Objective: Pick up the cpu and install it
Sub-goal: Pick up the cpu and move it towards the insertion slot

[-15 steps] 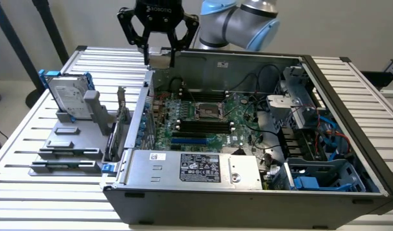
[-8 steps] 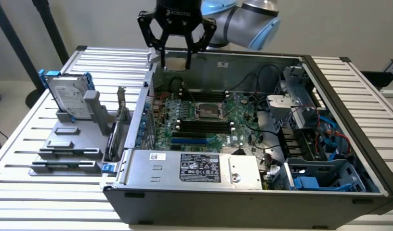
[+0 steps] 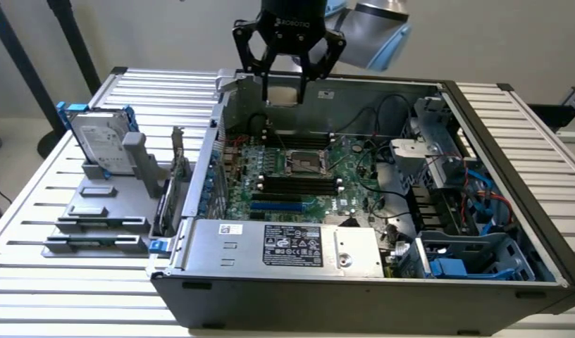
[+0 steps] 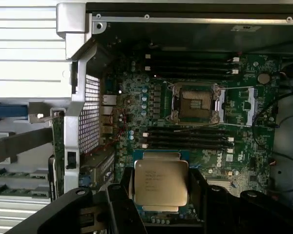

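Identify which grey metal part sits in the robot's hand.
The small square grey metal chip, held over the green motherboard; the silver hard drive and labelled grey box sit untouched.

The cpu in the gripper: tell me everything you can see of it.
The cpu is a flat square chip with a silver-grey metal top that carries a few lines of small dark print, too fine to read, and a thin darker rim. It lies level, top face towards the wrist camera, clamped on two opposite sides by the black gripper. It hangs in the air over the green motherboard inside the open computer case, apart from the empty socket.
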